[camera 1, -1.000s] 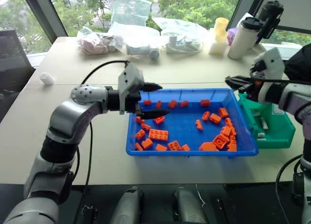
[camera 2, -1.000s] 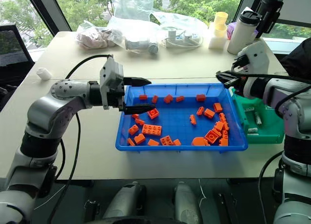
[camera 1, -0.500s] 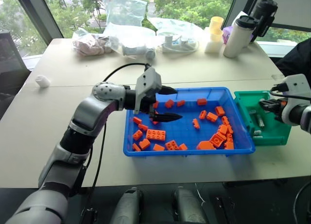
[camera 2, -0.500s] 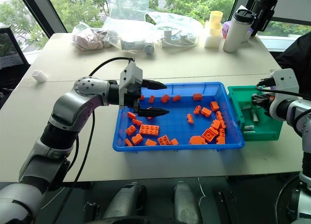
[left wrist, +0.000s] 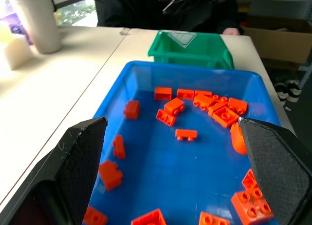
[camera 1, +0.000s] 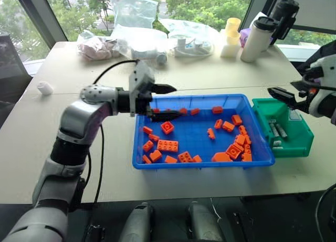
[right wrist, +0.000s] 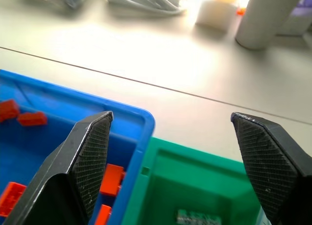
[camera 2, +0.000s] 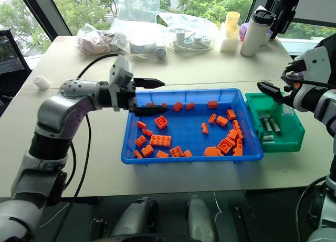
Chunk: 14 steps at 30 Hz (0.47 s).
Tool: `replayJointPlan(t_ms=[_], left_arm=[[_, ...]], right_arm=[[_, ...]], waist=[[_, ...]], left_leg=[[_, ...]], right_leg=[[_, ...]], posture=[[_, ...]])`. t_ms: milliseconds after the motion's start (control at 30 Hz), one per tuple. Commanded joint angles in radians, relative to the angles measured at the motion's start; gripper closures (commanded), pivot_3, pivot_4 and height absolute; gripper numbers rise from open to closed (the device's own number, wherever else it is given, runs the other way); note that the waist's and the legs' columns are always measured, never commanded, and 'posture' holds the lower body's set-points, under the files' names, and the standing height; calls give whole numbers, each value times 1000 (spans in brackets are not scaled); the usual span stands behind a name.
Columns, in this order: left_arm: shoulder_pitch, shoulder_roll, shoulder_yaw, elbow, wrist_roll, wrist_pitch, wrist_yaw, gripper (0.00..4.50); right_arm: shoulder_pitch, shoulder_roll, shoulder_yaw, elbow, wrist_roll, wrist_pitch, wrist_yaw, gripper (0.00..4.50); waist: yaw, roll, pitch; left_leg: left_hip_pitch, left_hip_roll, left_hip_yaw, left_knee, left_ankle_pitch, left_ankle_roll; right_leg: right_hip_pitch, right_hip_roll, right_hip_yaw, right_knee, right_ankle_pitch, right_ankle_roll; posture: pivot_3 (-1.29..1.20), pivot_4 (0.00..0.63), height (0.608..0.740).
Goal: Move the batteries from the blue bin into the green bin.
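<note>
Batteries small silvery-grey cylinders, partly hidden inside deep green plastic bin, right of frame | wide blue plastic tray centre, orange bricks | left claw spread, empty | right claw spread above green bin's rim

green bin right of blue bin | batteries in green bin | bricks in blue bin

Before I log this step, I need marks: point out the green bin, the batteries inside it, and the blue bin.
green bin (camera 2: 296, 146): right eye view, front outer wall.
batteries (camera 2: 266, 124): right eye view, middle of one cylinder.
blue bin (camera 2: 189, 158): right eye view, near rim.
</note>
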Motion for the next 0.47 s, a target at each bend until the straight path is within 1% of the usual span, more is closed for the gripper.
replayJointPlan(t_ms=[33, 133, 267, 367, 467], left_arm=[[63, 97, 144, -125, -117, 135, 25, 0], [138, 166, 243, -194, -201, 239, 67, 0], [279, 233, 347, -274, -265, 329, 116, 0], [358, 237, 390, -344, -330, 383, 165, 0], [348, 202, 391, -320, -346, 372, 221, 0]], right_arm=[[150, -92, -91, -61, 27, -66, 166, 499], [214, -131, -174, -32, 62, -45, 210, 499], [382, -162, -262, -78, 94, -44, 344, 499], [431, -161, -282, -77, 101, -53, 355, 499], [434, -130, -260, -112, 130, -47, 333, 499]], waist=[[8, 0, 0], [10, 0, 0], [7, 0, 0], [2, 0, 0], [2, 0, 0]], left_leg=[[0, 0, -1, 0, 0, 0], [-1, -2, -1, 1, 0, 0], [3, -2, -1, 1, 0, 0], [3, -1, -1, 1, 0, 1], [4, -1, 0, 1, 0, 0]], right_leg=[[1, -1, -1, -1, 0, 0], [2, -3, -1, -2, 0, 0], [6, -3, -1, -3, 0, 1], [6, -3, -1, -3, 0, 1], [6, -4, -1, -1, 0, 1]], posture=[[0, 150, 740], [0, 150, 740], [0, 150, 740], [0, 150, 740], [0, 150, 740]])
